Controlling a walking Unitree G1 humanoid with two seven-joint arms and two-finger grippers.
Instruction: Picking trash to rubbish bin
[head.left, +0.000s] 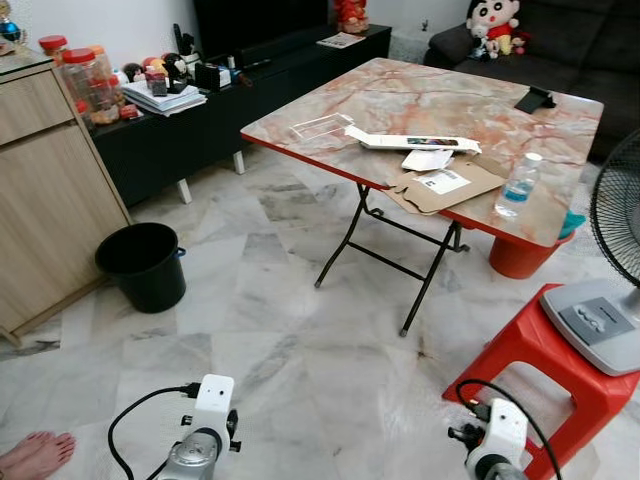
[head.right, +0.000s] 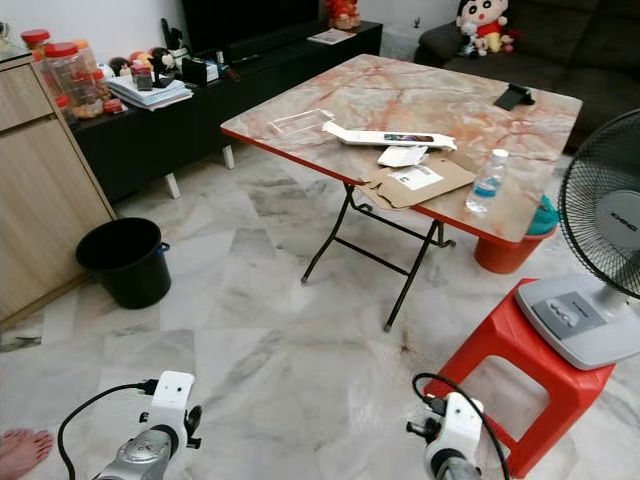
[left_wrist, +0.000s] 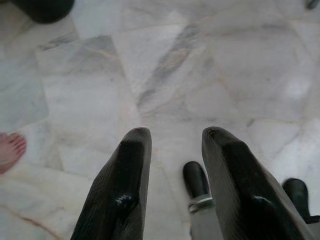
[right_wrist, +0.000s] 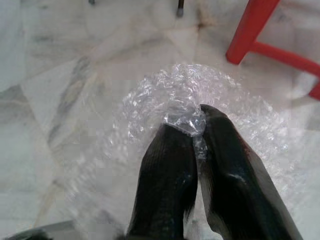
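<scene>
A black rubbish bin (head.left: 143, 264) stands on the marble floor at the left, beside a wooden cabinet. In the right wrist view my right gripper (right_wrist: 197, 122) is shut on a sheet of clear bubble wrap (right_wrist: 150, 107), which hangs out around the fingers above the floor. In the left wrist view my left gripper (left_wrist: 175, 137) is open with nothing between its fingers, pointing down at the floor. Both wrists show low in the eye views, the left wrist (head.left: 205, 425) and the right wrist (head.left: 495, 440). On the marble-top folding table (head.left: 400, 100) lie cardboard (head.left: 445, 185), paper, a plastic bottle (head.left: 518, 185) and clear packaging.
A red stool (head.left: 545, 365) carrying a fan (head.left: 610, 290) stands close at the right. An orange bucket (head.left: 520, 255) sits under the table. A dark TV console and a sofa line the back. A person's bare foot (head.left: 35, 455) is at the lower left.
</scene>
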